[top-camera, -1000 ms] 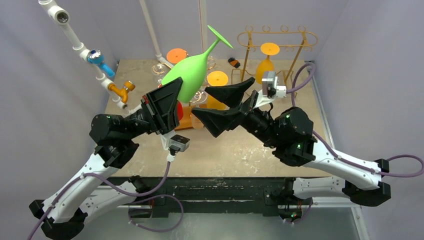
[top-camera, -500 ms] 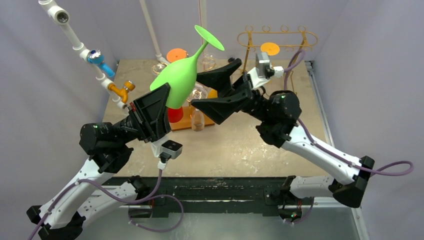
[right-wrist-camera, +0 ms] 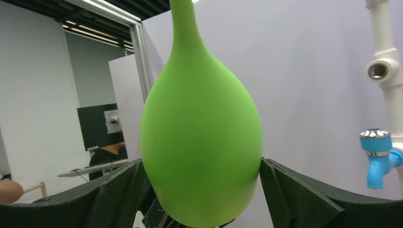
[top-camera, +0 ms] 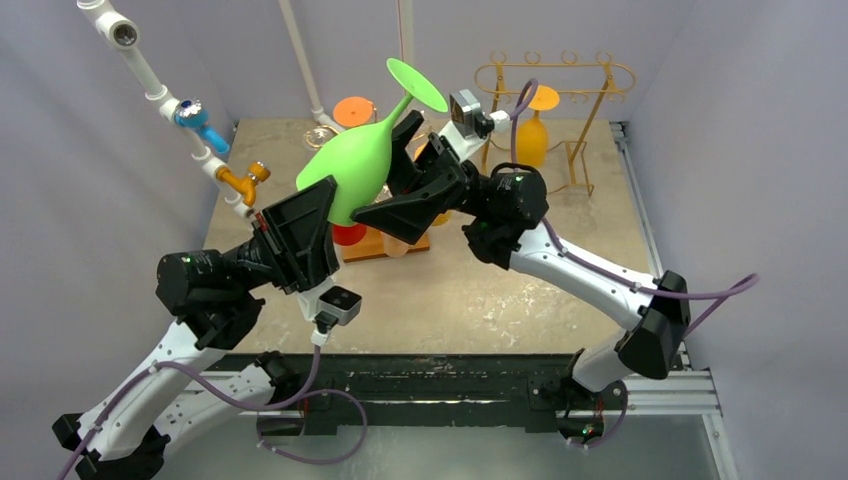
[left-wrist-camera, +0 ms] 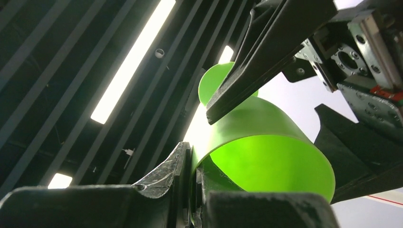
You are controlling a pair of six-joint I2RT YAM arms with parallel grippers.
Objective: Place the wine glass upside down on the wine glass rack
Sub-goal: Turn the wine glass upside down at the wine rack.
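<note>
The left hand [top-camera: 322, 205] is clenched on the rim of a bright green plastic wine glass [top-camera: 355, 165], one finger inside the bowl and one outside, as the left wrist view shows. It holds the glass high above the counter [top-camera: 500, 290]. The glass is tilted, with its open mouth low toward 7 o'clock and its stem and round foot [top-camera: 417, 85] pointing up toward 1 o'clock.

The right hand [top-camera: 380, 170] reaches in from 3 o'clock with its jaws released and spread wide. Its two black fingers [right-wrist-camera: 294, 194] sit on either side of the widest part of the green bowl. In the right wrist view the bowl fills the gap between them; whether the fingers touch it cannot be told.

Below the raised glass, partly hidden by the arms, a red glass [top-camera: 348, 235] sits on the counter near its centre. An orange glass foot [top-camera: 353, 110] shows toward 11 o'clock.

At 1 o'clock on the counter, well apart from the green glass, stands a gold wire wine glass rack [top-camera: 590, 75]. An orange wine glass [top-camera: 533, 135] sits in it with its foot uppermost.

At 10 o'clock a white pipe [top-camera: 150, 75] runs along the wall. It carries a blue tap [top-camera: 195, 118] and, lower down, an orange tap [top-camera: 245, 180].
</note>
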